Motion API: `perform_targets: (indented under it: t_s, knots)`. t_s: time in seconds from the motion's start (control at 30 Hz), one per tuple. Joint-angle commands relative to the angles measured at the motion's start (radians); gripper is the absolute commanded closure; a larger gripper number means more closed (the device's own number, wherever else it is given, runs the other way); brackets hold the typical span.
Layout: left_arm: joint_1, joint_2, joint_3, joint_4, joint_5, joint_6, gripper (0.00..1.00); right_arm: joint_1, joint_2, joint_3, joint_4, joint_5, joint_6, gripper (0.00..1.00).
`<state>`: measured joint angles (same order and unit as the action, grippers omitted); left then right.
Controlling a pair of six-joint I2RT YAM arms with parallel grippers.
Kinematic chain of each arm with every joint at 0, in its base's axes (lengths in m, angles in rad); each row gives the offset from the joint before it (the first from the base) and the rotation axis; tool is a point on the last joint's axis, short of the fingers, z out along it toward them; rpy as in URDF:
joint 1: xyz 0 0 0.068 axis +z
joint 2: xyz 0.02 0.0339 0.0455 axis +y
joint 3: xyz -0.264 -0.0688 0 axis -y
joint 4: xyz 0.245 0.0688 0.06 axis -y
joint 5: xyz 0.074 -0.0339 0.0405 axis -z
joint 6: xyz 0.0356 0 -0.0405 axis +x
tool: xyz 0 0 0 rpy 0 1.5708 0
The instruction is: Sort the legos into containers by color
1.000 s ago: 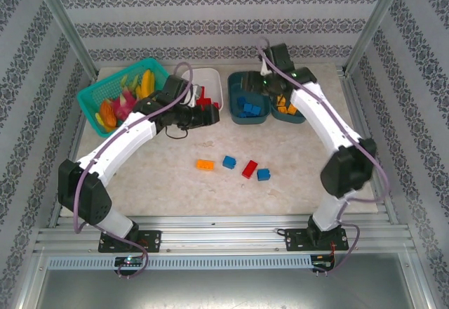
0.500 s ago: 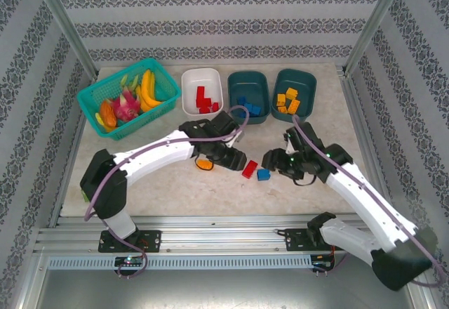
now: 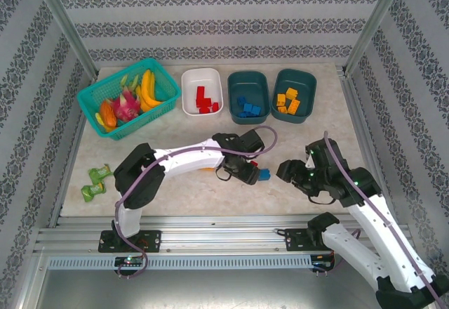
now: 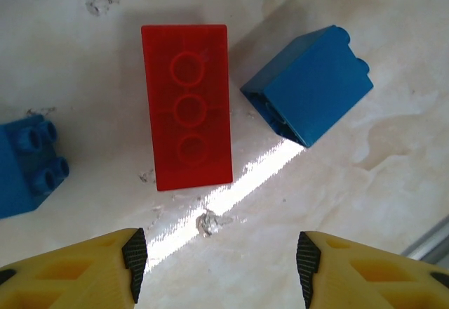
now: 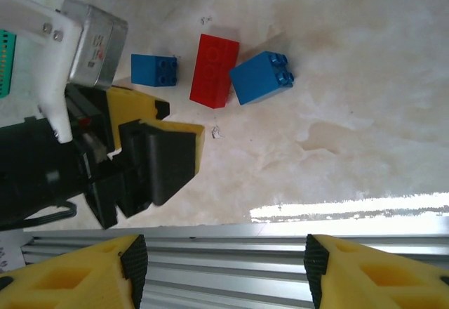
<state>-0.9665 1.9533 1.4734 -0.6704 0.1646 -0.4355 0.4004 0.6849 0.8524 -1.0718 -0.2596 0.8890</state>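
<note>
Left wrist | our left gripper (image 4: 217, 263) gapes empty before the red brick (image 4: 186, 105); blue brick (image 4: 309, 84) sits just beside | risk: we may snag both colours; right gripper (image 5: 223, 267) parted, empty

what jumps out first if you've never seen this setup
The left pincer, jaws open, hangs over a red brick mid-table with a blue brick on each side. Along the far edge stand three tubs already sorted: red in the white tub, blue in the middle teal tub, orange in the right teal tub, next to a turquoise basket of toy fruit.
</note>
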Motion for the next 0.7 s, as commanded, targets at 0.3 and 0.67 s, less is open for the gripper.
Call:
perform_targets:
  t_s: [0.3,0.67]
  knots:
    - [-0.023,0.164,0.152,-0.077,-0.110,0.035,0.37,-0.060,-0.048,0.053,-0.069,-0.012,-0.007,0.33]
    - [-0.023,0.243,0.219,-0.099,-0.139,0.034,0.56,-0.079,-0.022,0.073,-0.034,-0.035,-0.024,0.32]
